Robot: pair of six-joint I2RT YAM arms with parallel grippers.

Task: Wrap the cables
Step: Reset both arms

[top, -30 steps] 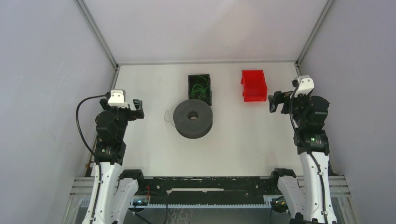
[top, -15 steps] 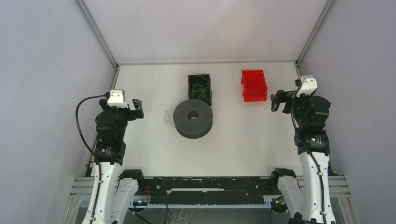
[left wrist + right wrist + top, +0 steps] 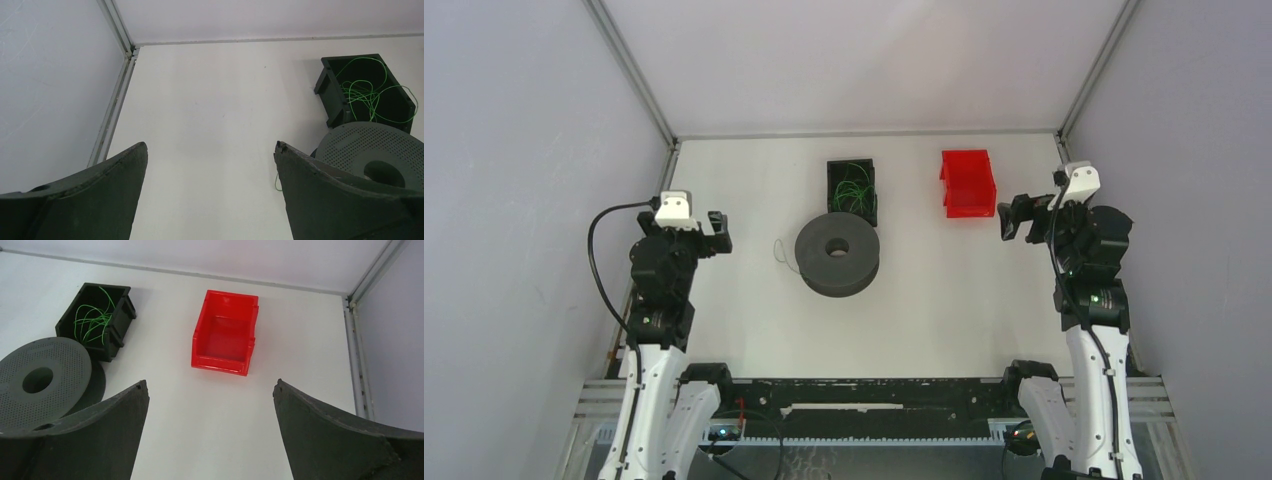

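Observation:
Thin bright green cables [image 3: 853, 190] lie in loose loops inside a small black bin [image 3: 834, 170] at the back middle; both wrist views show the cables [image 3: 371, 94] [image 3: 92, 319]. One thin wire loop [image 3: 782, 250] lies on the table left of a dark grey perforated spool [image 3: 837, 254], and the left wrist view shows a bit of this loop [image 3: 276, 183]. My left gripper [image 3: 721, 232] hovers at the left, open and empty [image 3: 210, 147]. My right gripper [image 3: 1007, 218] hovers at the right near the red bin, open and empty [image 3: 210, 383].
An empty red bin [image 3: 968, 183] [image 3: 224, 337] stands at the back right. The spool [image 3: 372, 145] [image 3: 42, 371] lies flat in front of the black bin [image 3: 112, 330]. Walls with metal rails close off the table's left, right and back.
The right gripper drifted slightly right, then back left. The left arm, cables and spool have not moved.

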